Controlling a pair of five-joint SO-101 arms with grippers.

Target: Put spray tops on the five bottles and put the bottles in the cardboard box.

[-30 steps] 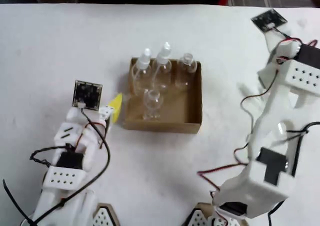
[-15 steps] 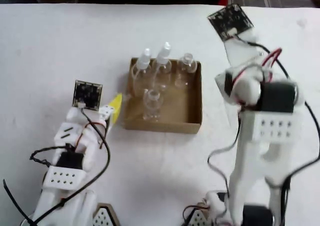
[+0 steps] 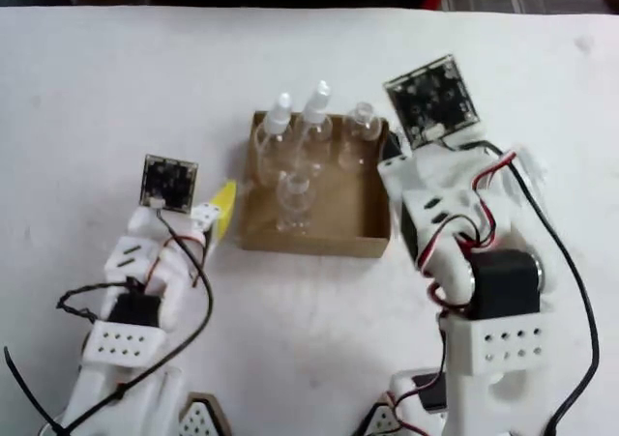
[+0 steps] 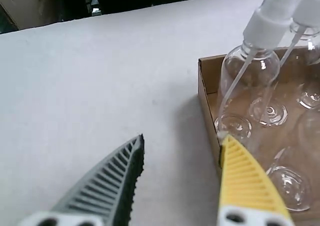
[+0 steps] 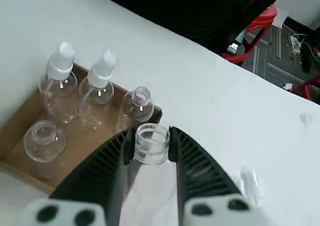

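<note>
Two of four clear plastic bottles (image 3: 295, 196) in the brown cardboard box (image 3: 311, 246) wear white spray tops (image 3: 317, 96), the right gripper (image 5: 150, 137) pinches a fifth uncapped bottle (image 5: 151, 146), and the left gripper (image 4: 182, 145) sits spread-fingered.

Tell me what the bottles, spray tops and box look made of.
Bottles: clear and glossy, probably plastic, though glass can't be ruled out; you see the box floor through them, with bright glints.
Spray tops: opaque white plastic by the look, smooth, moulded.
Cardboard box: brown cardboard, matte, with raw cut edges.
</note>
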